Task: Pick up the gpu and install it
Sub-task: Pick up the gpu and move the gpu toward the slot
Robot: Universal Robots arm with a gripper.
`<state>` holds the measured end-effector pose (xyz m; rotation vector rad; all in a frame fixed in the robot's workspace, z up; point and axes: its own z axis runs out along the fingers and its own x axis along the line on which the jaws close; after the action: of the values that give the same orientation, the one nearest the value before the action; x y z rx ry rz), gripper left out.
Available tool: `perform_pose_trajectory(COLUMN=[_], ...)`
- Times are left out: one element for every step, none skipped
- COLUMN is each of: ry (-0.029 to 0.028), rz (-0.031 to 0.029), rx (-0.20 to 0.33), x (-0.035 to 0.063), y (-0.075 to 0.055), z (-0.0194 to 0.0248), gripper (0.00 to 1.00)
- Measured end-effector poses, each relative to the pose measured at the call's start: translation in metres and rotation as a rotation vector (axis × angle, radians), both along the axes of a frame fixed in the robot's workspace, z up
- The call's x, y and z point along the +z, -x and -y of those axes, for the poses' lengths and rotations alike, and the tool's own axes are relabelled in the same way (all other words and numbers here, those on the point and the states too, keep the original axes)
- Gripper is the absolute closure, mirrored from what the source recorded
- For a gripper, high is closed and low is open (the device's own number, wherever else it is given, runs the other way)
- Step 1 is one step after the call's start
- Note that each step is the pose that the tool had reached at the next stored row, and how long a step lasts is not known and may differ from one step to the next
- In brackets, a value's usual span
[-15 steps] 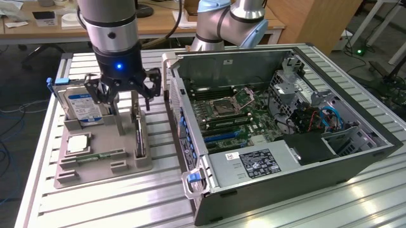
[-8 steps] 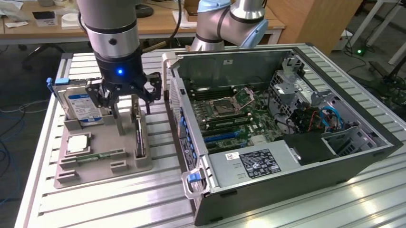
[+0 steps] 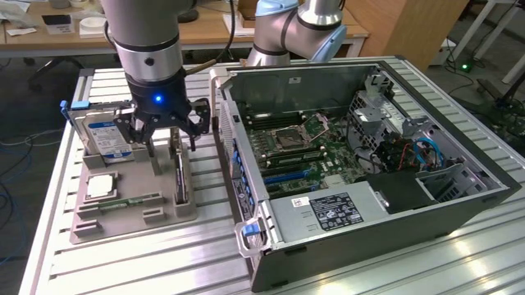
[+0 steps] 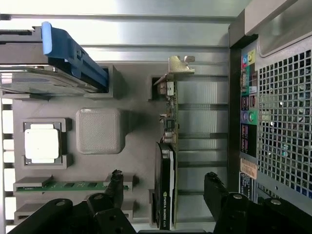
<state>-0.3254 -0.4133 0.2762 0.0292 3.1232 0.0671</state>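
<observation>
Gripper (image 4: pixel 164 176) hovers spread over gpu (image 4: pixel 171 122) edge, gaps either side.

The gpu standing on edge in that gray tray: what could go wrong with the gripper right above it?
1. The gpu is thin and stands on edge; if the open gripper closes off-centre, it might tip or jam the card in the tray.
2. The computer case stands close beside; a lifted card might clip its wall.
</observation>
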Motion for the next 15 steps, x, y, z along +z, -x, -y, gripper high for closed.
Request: perform_pose_trajectory(ry=[0.0000, -0.0001, 0.0000, -0.0001, -0.0001, -0.0001, 0.0000, -0.0001, -0.0001, -0.0001, -0.0001, 0.0000, 0.0000, 0.0000, 0.0000], rz=[0.0000, 0.0001, 0.0000, 0.0000, 0.0000, 0.0000, 0.0000, 0.0000, 0.0000, 0.0001, 0.0000, 0.0001, 0.0000, 0.0000, 0.0000], rx=[0.000, 0.000, 0.000, 0.000, 0.000, 0.000, 0.000, 0.000, 0.000, 0.000, 0.000, 0.000, 0.000, 0.000, 0.000], x=[-0.0012, -0.0023, -0.0033, -0.0044, -0.0056, -0.0068, -0.0082, -0.0095, -0.0108, -0.0121, -0.0133, -0.0146, -0.0159, -0.0171, -0.0183], y=[0.000, 0.000, 0.000, 0.000, 0.000, 0.000, 0.000, 0.000, 0.000, 0.000, 0.000, 0.000, 0.000, 0.000, 0.000], z=[0.0000, 0.0002, 0.0003, 0.0004, 0.0005, 0.0006, 0.0007, 0.0008, 0.0009, 0.0010, 0.0011, 0.0012, 0.0012, 0.0013, 0.0014], gripper=[0.24, 0.24, 0.24, 0.24, 0.24, 0.24, 0.24, 0.24, 0.24, 0.24, 0.24, 0.24, 0.24, 0.24, 0.24])
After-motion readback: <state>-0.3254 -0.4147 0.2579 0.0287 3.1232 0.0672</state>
